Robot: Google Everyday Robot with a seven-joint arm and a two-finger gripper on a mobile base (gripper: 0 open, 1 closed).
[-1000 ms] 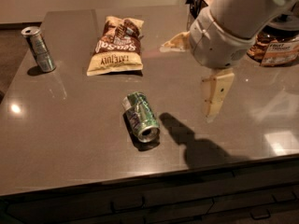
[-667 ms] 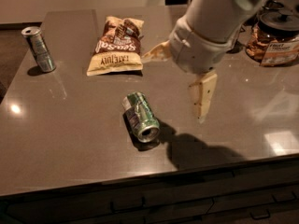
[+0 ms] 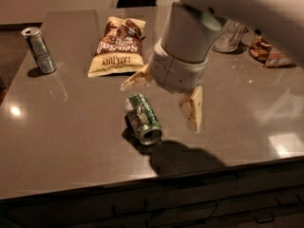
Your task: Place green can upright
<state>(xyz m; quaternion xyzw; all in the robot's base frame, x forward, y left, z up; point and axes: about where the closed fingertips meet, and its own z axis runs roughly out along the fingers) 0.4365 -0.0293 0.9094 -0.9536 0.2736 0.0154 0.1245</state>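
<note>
Since the green can (image 3: 142,118) lies on its side mid-way along the bench (image 3: 57,146), long axis pointing roughly at the near edge, your tool (image 3: 164,95) hangs just view-right of it, spread wide and empty.

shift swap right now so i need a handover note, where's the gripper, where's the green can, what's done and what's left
Gripper: open, empty, hanging just behind and right of the green can, not touching it.
The green can: on its side mid-table, one end toward the near edge.
Done: nothing yet.
Left: grasp it, stand it upright, release.
Nearby: chip bag behind it, silver can upright far left.
</note>
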